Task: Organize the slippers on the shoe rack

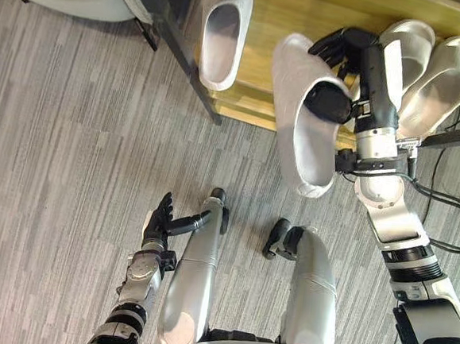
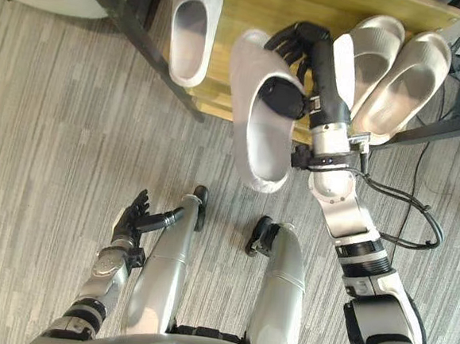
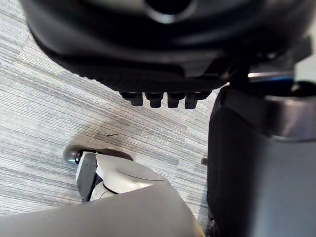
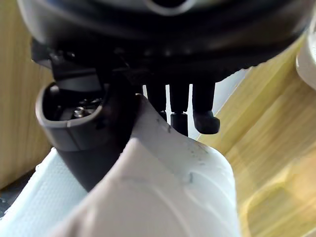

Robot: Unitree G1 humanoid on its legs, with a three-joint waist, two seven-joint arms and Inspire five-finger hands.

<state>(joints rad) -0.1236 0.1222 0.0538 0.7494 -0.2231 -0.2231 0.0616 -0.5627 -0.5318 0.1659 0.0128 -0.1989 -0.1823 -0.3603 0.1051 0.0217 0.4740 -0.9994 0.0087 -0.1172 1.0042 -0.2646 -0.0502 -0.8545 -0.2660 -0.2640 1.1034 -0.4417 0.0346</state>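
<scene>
The held slipper (image 1: 295,77) looks like matt white foam plastic, faintly pebbled where the right wrist view shows it close. The lone slipper (image 1: 224,28) and the pair (image 1: 436,81) share that dull, smooth finish. The shoe rack (image 1: 306,11) has softly sheened pale wood and a dark matt metal frame (image 1: 176,40). The floor (image 1: 71,167) is grey, finely ribbed and matt.

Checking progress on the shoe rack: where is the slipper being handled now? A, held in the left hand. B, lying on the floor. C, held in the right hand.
C: the right hand grips the white slipper, thumb in its opening, over the wooden rack's edge.
</scene>
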